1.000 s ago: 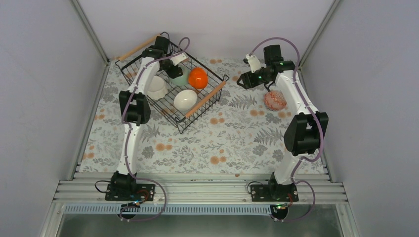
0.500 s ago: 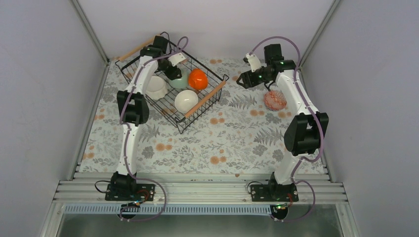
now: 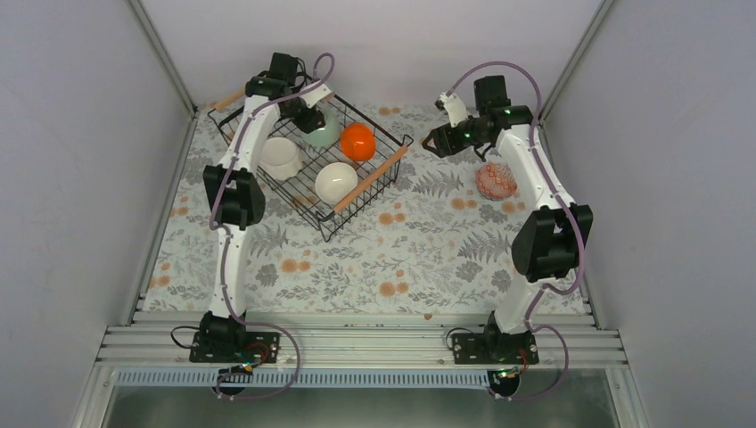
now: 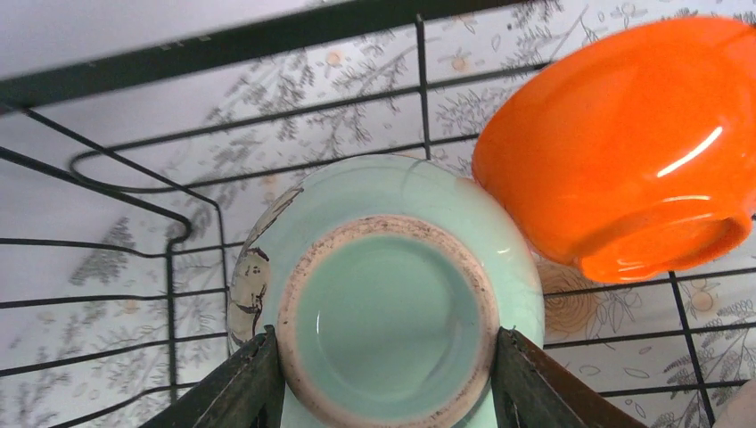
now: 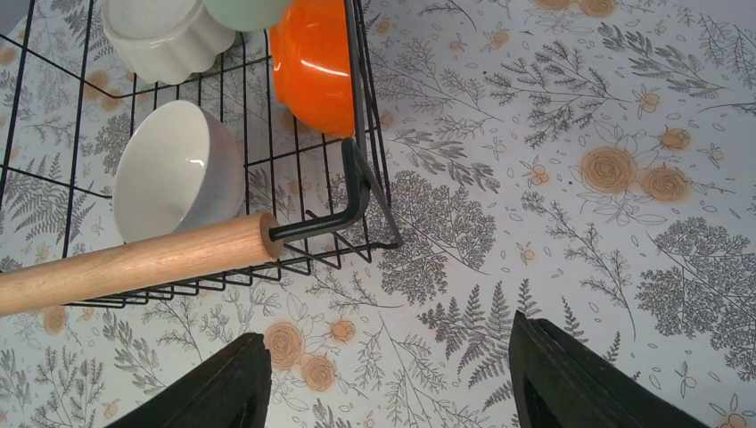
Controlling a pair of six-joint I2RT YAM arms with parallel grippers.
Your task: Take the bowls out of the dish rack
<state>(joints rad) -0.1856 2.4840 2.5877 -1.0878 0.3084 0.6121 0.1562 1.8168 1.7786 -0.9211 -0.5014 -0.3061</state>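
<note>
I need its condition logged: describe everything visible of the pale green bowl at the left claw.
The pale green glazed ceramic bowl is round and glossy, its base facing the wrist camera, with a raised, brownish, unglazed-looking foot ring. Dark marks stain one side of its wall. The left claw grips it, a finger on either side. It is within the black wire dish rack, seemingly touching the glossy orange ceramic bowl.

No text, label, brand, number or sign can be read in any view. The tabletop (image 3: pixel 419 259) shows only a printed pattern of ferns and flowers, and the dark streaks on the pale green bowl (image 4: pixel 392 321) form no letters.
</note>
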